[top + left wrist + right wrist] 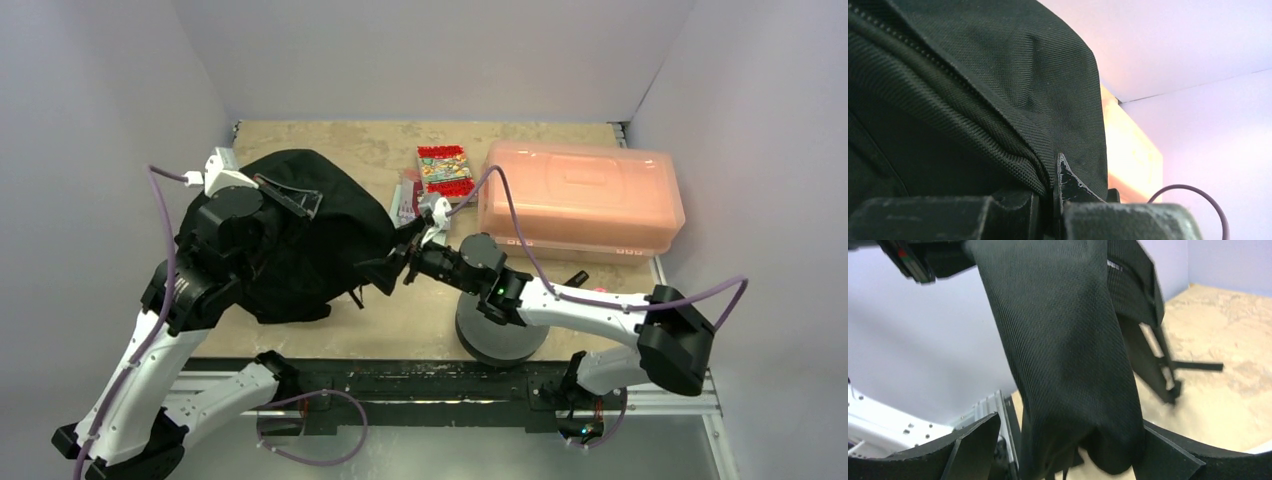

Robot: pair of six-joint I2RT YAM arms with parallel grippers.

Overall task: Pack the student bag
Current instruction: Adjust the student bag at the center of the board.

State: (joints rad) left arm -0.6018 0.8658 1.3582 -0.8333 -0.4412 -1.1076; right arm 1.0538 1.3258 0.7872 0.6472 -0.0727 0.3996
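Observation:
The student bag (310,245), a floppy black fabric backpack, sits lifted and bunched on the left half of the table. My left gripper (285,200) is on its top, shut on a fold of the bag's fabric (998,100) beside a zipper seam; the left gripper (1055,187) has its jaws pressed together on the cloth. My right gripper (385,268) is at the bag's right edge. In the right wrist view the right gripper (1068,452) is open, and a hanging fold of the bag (1068,350) drops between its fingers, touching the right one (1168,457).
A translucent orange lidded box (580,200) stands at the back right. A red printed packet (445,170) and a pinkish packet (408,198) lie behind the right gripper. A dark grey round spool (500,335) sits under the right arm. A bag strap (1193,366) trails on the tabletop (1233,390).

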